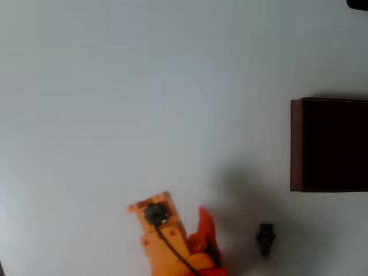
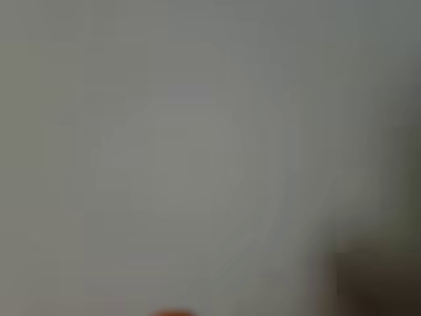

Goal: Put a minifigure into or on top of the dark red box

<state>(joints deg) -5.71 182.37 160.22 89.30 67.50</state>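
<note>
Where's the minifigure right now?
In the overhead view the minifigure lies on the table near the bottom edge, right of the gripper and below the box.

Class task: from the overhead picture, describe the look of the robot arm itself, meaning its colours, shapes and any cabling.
The arm is made of blocky orange plastic parts. A round dark grey fitting sits on its upper block, and a thin black cable runs back from it along the body. The gripper has redder orange, pointed jaws.

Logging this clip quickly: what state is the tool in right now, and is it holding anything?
Tool: open or shut cannot be told in the overhead view; it holds nothing. The minifigure lies apart on the table.
</note>
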